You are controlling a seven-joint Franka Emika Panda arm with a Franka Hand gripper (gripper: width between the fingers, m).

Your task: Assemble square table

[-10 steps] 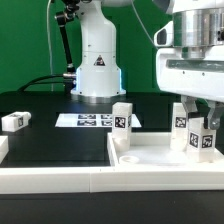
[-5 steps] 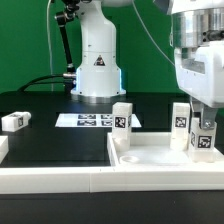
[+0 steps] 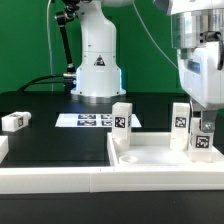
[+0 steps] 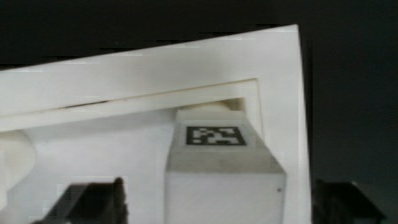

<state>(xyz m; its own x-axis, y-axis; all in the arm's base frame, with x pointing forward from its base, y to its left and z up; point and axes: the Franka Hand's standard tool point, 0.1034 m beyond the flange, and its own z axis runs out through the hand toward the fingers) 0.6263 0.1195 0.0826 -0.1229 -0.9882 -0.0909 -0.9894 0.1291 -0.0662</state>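
Gripper (image 3: 204, 122) straddled the leg (image 4: 217, 150) standing upright at the table top's (image 3: 150, 158) corner; jaws parted, clear of its sides, gripping nothing. Leg apparently seated, needing no hold.

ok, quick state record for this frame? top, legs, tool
top: flat on bench, exterior view's right
legs on top: three upright: far left leg, far right leg, near leg
loose leg: on bench, exterior view's left
tool: open, astride near leg, gap to leg visible in wrist view
legs fastened: cannot tell
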